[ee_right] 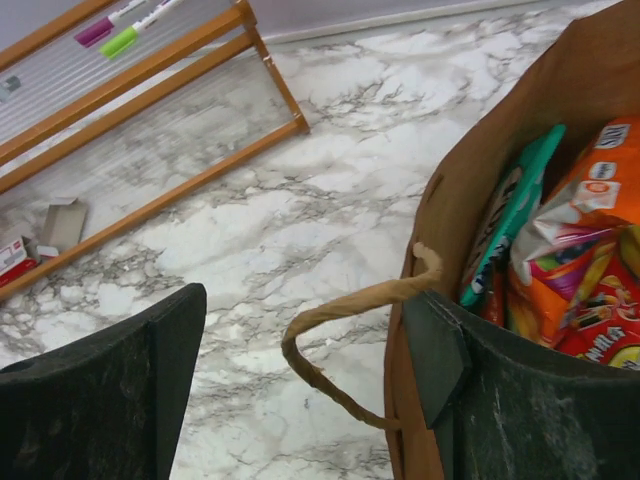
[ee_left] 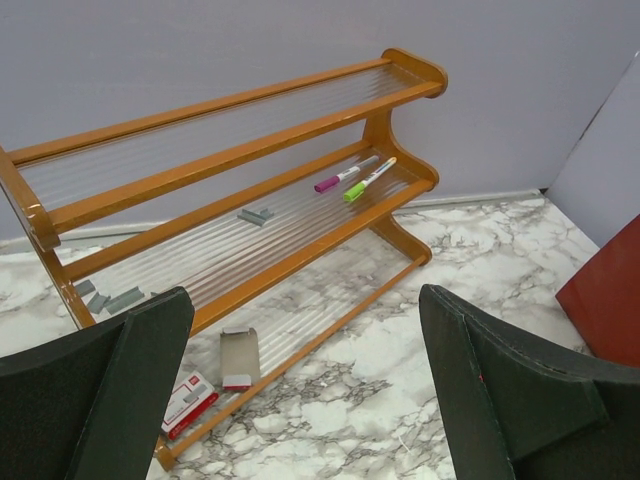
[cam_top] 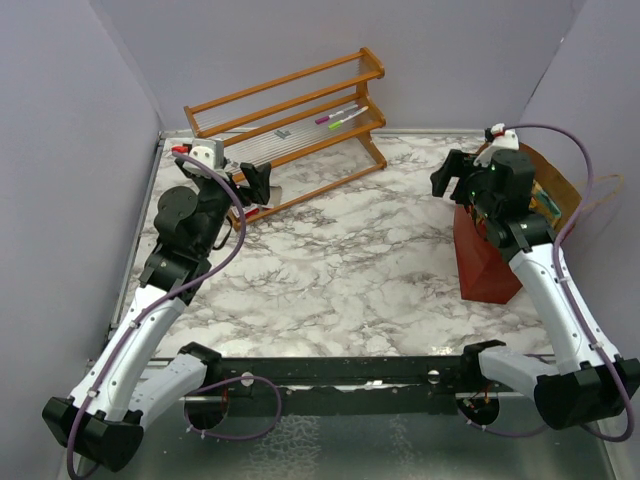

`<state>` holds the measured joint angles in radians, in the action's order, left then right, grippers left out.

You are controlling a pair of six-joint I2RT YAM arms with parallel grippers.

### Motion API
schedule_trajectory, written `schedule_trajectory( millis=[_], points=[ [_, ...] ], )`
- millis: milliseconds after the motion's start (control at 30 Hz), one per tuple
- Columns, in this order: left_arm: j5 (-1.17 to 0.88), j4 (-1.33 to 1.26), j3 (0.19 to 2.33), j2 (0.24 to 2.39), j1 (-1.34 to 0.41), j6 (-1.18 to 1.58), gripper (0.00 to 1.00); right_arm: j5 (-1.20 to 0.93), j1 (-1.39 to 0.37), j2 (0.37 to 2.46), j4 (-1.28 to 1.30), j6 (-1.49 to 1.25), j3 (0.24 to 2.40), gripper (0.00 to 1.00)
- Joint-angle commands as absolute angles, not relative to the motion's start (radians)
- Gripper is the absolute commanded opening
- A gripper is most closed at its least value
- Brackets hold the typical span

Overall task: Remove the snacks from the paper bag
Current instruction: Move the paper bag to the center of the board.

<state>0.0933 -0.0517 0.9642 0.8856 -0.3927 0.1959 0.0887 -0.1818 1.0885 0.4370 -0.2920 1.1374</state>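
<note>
Snacks (ee_right: 560, 270), crinkly orange and green, fill paper bag (ee_right: 480, 170).

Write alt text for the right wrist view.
An open paper bag at right holds bright snack packets, orange, red and green. The open right pincer hangs at its left rim, beside the bag's looped paper handle. A wooden rack stands on the marble table behind.

Quick tally from my end: one tall red paper bag (cam_top: 487, 262), brown kraft inside. In its mouth I count at least three crinkly foil snacks: one teal-green packet (ee_right: 512, 215), one orange packet (ee_right: 600, 185) and one red packet (ee_right: 600, 335); anything deeper is hidden. One orange-brown wooden slatted rack (ee_left: 230, 156) with three shelves. Two markers: one magenta pen (ee_left: 335, 180), one green pen (ee_left: 372, 178). One small red-and-white box (ee_left: 190, 402), one open grey cardboard tray (ee_left: 238, 357).
</note>
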Motion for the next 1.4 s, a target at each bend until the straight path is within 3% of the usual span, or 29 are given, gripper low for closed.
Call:
schedule_trajectory(
  millis=[0,100,167,200,333,533,633,1367],
  points=[
    [0.078,-0.093,0.954,0.874,-0.405,0.193,0.99,-0.006,-0.176,1.11,0.331,-0.306,1.114,0.73],
    [0.079,-0.093,0.952,0.876,-0.408,0.193,0.99,-0.029,-0.176,1.123,0.314,-0.291,1.11,0.56],
    [0.08,-0.091,0.951,0.875,-0.409,0.195,0.99,-0.042,-0.176,1.124,0.309,-0.281,1.111,0.36],
    [0.08,-0.092,0.952,0.878,-0.41,0.195,0.99,-0.053,-0.176,1.123,0.308,-0.277,1.111,0.31],
    [0.076,-0.091,0.951,0.883,-0.41,0.198,0.99,-0.191,-0.176,1.123,0.278,-0.233,1.112,0.22],
    [0.074,-0.093,0.949,0.889,-0.411,0.199,0.99,-0.584,-0.178,1.202,0.244,-0.224,1.162,0.06],
    [0.073,-0.094,0.949,0.892,-0.41,0.199,0.99,-0.674,-0.215,1.237,0.217,-0.257,1.187,0.05],
    [0.077,-0.101,0.938,0.903,-0.411,0.2,0.99,-0.581,-0.577,1.43,0.019,-0.416,1.331,0.06]
  ],
)
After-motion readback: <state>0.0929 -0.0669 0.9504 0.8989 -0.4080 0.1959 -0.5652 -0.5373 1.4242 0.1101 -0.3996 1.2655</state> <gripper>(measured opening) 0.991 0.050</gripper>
